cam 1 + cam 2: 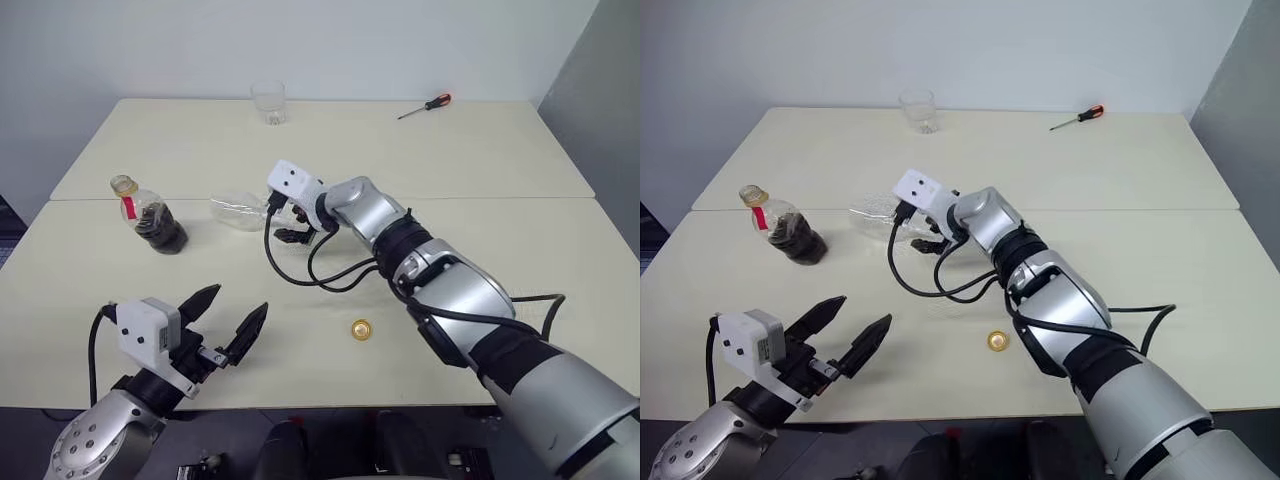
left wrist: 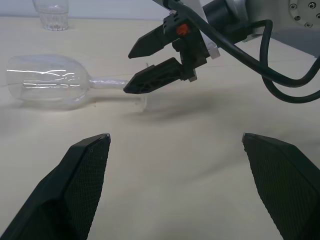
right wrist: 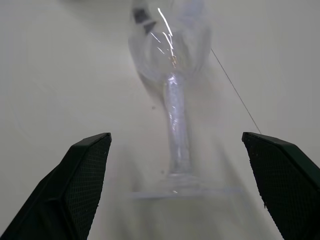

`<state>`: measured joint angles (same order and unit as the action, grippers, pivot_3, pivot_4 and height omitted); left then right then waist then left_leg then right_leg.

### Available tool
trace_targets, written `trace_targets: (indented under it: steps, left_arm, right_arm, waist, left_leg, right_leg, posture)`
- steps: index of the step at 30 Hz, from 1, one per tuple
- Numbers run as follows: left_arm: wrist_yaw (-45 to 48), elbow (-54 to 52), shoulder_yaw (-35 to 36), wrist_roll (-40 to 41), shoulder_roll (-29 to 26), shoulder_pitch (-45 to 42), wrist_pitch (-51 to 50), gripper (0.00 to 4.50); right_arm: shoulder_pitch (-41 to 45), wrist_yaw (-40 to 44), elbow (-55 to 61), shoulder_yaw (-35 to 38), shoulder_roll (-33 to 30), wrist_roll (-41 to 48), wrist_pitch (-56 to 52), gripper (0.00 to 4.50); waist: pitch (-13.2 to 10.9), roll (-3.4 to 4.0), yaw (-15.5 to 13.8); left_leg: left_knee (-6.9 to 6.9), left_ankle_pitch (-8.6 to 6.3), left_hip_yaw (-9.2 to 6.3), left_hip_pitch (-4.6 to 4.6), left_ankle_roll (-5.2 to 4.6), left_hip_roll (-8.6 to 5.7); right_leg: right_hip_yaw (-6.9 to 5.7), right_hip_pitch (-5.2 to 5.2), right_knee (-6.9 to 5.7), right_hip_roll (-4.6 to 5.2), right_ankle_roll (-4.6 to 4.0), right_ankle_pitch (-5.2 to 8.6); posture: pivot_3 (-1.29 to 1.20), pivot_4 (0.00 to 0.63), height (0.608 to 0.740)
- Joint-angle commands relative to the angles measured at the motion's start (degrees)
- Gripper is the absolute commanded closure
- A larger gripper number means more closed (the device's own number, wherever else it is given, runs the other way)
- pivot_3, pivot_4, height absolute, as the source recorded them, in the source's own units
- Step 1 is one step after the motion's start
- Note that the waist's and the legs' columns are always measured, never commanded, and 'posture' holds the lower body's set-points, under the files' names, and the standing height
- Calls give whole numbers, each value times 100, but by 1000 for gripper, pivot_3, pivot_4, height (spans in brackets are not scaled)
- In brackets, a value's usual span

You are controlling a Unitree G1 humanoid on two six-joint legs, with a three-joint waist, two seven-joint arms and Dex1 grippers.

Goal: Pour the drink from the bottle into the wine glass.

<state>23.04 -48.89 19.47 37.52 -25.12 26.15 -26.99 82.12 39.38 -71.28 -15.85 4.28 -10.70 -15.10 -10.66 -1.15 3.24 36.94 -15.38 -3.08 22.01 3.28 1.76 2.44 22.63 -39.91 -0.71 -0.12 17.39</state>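
wine glass (image 2: 47, 81): clear, rounded bowl, thin stem, lying sideways on the table (image 1: 480, 160)
bottle (image 1: 150, 215): ribbed plastic, uncapped
right hand (image 2: 150, 65): fingers apart beside stem
left hand (image 1: 228, 318): spread, empty

Clear tumbler (image 1: 268, 102) upright near far edge of pale tabletop (image 1: 480, 160). Red-handled screwdriver (image 1: 426, 106) lies well to its right. Yellow cap (image 1: 361, 329) sits alone toward the near edge.
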Motion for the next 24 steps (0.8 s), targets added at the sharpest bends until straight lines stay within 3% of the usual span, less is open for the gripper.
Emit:
trace_targets:
  steps: [1,7,17,24]
  left_arm:
    - [1,-47,58,1,-68,-55,72,0]
    - [30,45,38,14,-126,-209,46,0]
    - [45,116,6,37,-197,-337,15,0]
    - [3,52,-47,14,-166,-284,20,0]
  right_arm:
    - [11,165,63,-56,-215,-164,164,25]
    - [-115,272,79,16,-500,-260,153,25]
    - [60,784,357,305,-233,37,-111,25]
    - [407,534,376,540,-98,208,-57,25]
  waist:
    - [0,0,1]
    - [0,0,0]
    - [0,0,4]
    - [0,0,4]
  left_leg:
    - [0,0,0,0,0,0]
    - [0,0,-1,0,0,-1]
    - [-1,0,-1,1,0,2]
    - [0,0,0,1,0,2]
  right_leg:
    - [0,0,0,0,0,0]
    - [-1,0,-2,-1,0,0]
    - [-1,5,-7,-2,-1,-1]
    - [1,4,-6,2,0,-1]
  posture:
    - [0,150,740]
    - [0,150,740]
    - [0,150,740]
    - [0,150,740]
